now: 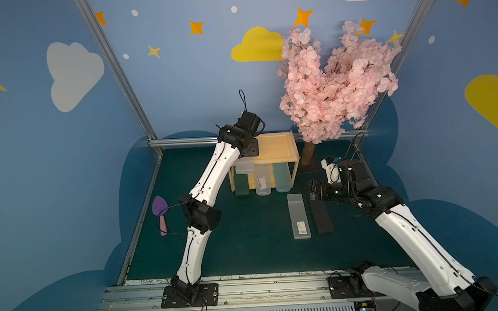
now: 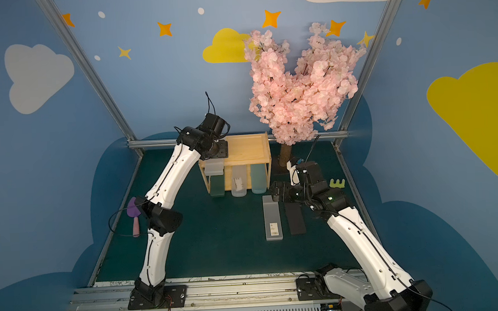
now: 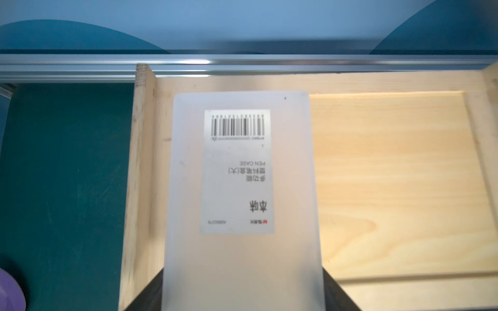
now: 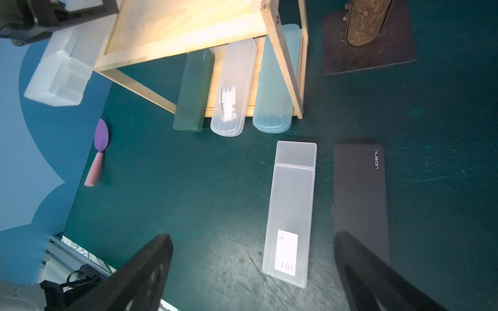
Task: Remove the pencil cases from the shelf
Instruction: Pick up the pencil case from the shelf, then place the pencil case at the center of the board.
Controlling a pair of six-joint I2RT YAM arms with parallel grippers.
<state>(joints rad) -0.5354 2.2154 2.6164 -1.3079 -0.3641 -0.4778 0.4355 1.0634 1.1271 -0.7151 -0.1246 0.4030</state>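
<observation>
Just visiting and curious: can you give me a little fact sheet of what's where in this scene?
Left gripper: shut on the frosted case at the top of the shelf
Right gripper: open, above the table
Lower level: green case, clear case, blue case, sticking out the front
Already off: second frosted case and black case, side by side on the table
</observation>
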